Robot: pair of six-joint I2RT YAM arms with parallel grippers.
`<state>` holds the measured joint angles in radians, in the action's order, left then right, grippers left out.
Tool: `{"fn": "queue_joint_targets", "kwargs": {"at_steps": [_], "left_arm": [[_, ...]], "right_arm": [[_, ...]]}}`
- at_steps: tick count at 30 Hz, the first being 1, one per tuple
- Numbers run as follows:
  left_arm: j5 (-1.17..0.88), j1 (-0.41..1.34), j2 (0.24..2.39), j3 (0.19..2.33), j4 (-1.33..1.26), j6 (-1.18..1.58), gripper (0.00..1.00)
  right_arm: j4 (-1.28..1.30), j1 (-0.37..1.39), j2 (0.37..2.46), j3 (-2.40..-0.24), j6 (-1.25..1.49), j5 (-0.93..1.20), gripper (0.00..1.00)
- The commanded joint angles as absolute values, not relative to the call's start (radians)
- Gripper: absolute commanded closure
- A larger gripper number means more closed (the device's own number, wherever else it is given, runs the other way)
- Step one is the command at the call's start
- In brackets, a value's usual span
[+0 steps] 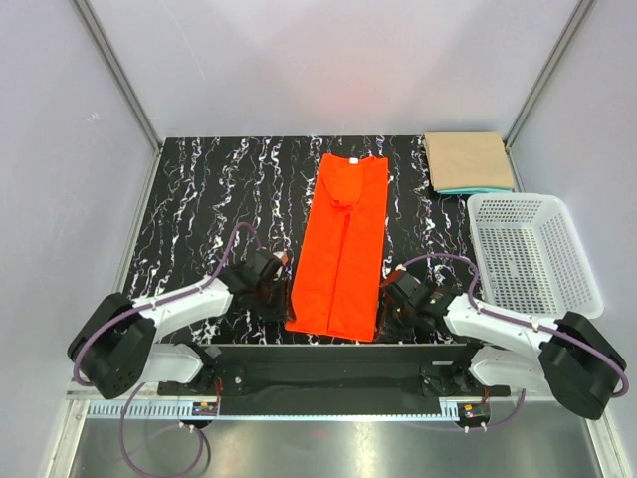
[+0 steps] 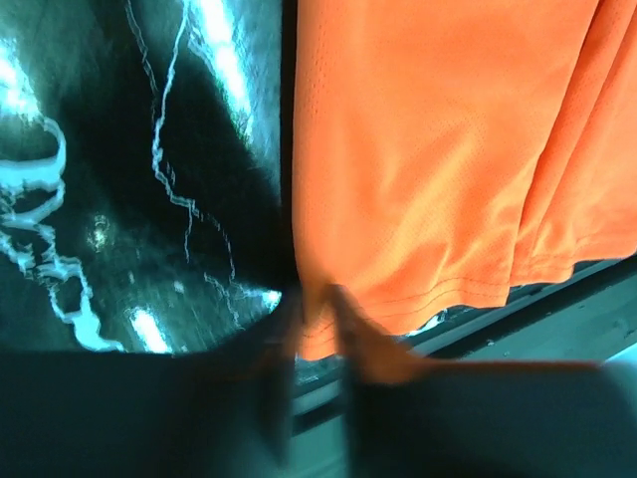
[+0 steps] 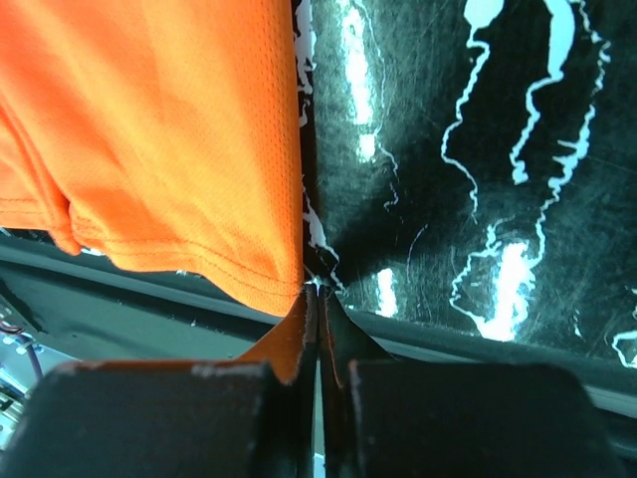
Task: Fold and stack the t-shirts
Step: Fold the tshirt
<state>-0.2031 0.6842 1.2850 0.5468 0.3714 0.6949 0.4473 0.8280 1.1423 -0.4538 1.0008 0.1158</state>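
Observation:
The bright orange-red t-shirt [image 1: 341, 249] lies folded into a long strip down the middle of the black marbled table [image 1: 199, 219], neck end far. My left gripper [image 1: 285, 307] is at its near left corner. In the left wrist view its blurred fingers [image 2: 317, 311] stand narrowly apart with the hem corner [image 2: 318, 334] between them. My right gripper [image 1: 384, 315] is at the near right corner. In the right wrist view it [image 3: 318, 291] is pressed shut, just beside the tip of the hem [image 3: 284, 289]. A folded tan t-shirt [image 1: 468, 159] lies on a teal one [image 1: 476, 189] at the back right.
A white plastic mesh basket [image 1: 532, 254] stands at the right edge, just behind my right arm. The table's near edge and the black base rail [image 1: 328, 363] run right below the shirt's hem. Grey walls enclose the table.

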Motion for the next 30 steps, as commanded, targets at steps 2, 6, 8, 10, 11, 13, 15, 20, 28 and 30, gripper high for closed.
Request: {"fn": "queue_joint_targets", "kwargs": {"at_steps": [2,6,8,10,11,13,15,20,28,30], "left_arm": [[-0.097,0.698,1.210,0.566,0.468,0.721,0.53],[-0.025,0.696,1.170,0.581,0.551,0.713,0.46],[-0.053,0.698,1.151,0.568,0.532,0.716,0.46],[-0.089,0.698,1.140,0.546,0.502,0.724,0.47],[-0.122,0.698,1.143,0.522,0.462,0.735,0.48],[-0.149,0.699,1.157,0.491,0.428,0.744,0.49],[-0.185,0.701,1.181,0.476,0.379,0.752,0.51],[-0.186,0.704,1.203,0.462,0.353,0.756,0.55],[-0.213,0.710,1.220,0.453,0.314,0.776,0.79],[-0.206,0.712,1.220,0.454,0.319,0.781,0.87]], "right_arm": [[0.491,0.821,1.079,-0.449,1.037,0.089,0.97],[0.538,0.822,1.028,-0.453,1.080,0.084,0.77],[0.543,0.822,1.000,-0.456,1.094,0.077,0.73],[0.540,0.822,0.994,-0.465,1.095,0.060,0.69],[0.538,0.821,0.997,-0.468,1.097,0.057,0.69],[0.529,0.822,1.011,-0.477,1.098,0.055,0.67],[0.502,0.822,1.034,-0.472,1.101,0.064,0.65],[0.443,0.822,1.084,-0.445,1.117,0.087,0.59],[0.431,0.824,1.111,-0.428,1.124,0.081,0.60],[0.433,0.822,1.112,-0.423,1.127,0.077,0.64]]}}
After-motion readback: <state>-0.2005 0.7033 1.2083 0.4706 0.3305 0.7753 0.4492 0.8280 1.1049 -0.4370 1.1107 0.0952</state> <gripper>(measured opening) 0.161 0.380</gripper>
